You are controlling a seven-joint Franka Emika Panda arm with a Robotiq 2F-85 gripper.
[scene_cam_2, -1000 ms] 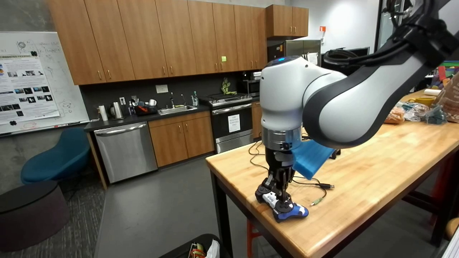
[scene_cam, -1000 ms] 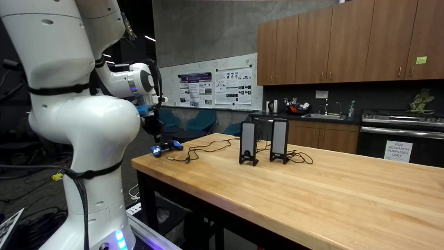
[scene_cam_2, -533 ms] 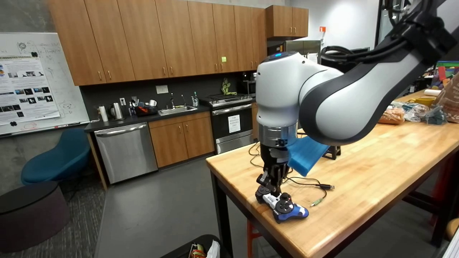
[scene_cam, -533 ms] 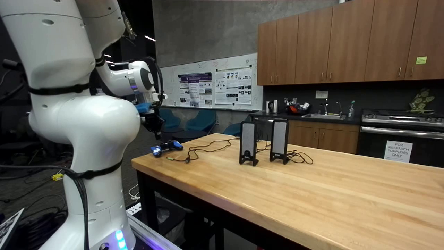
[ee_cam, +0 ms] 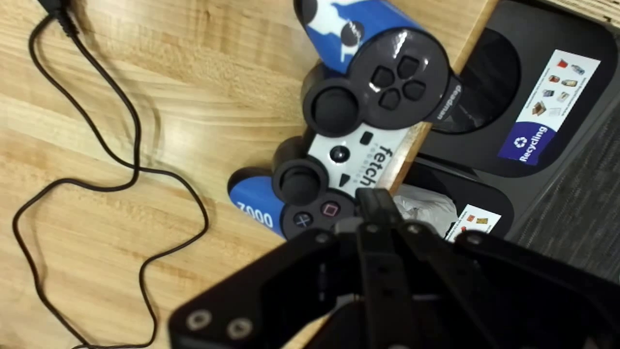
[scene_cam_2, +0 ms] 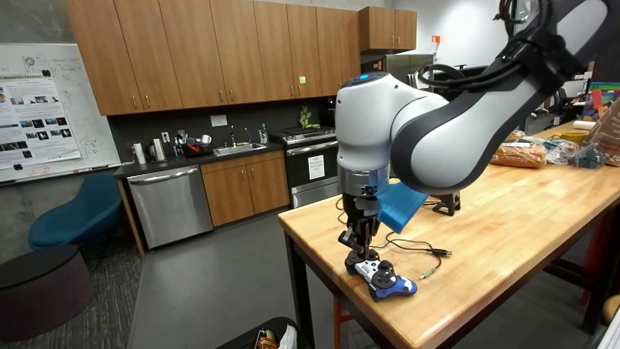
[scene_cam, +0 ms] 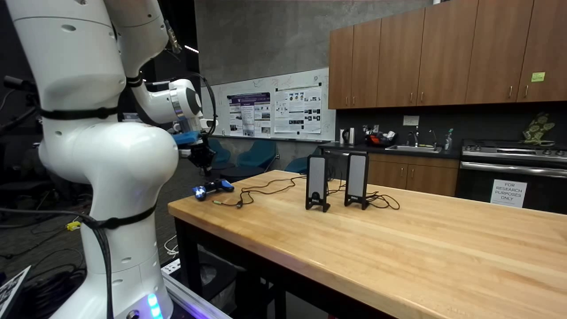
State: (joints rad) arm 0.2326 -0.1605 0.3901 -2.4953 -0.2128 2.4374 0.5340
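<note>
Fingers [ee_cam: 369,206], together and empty, hang above one game controller [ee_cam: 361,150] on the tabletop [scene_cam_2: 484,242] (ungripped, no lift under way).

Wears rounded white shells [scene_cam: 108,150] with dark bands [scene_cam_2: 401,155], black straps [scene_cam: 79,114] and cables [scene_cam: 106,257]; glows blue at the base [scene_cam: 137,279], shines silver around the wrist [scene_cam_2: 362,182], ends in a black tool [ee_cam: 377,201] with bright screws [ee_cam: 240,328]
</note>
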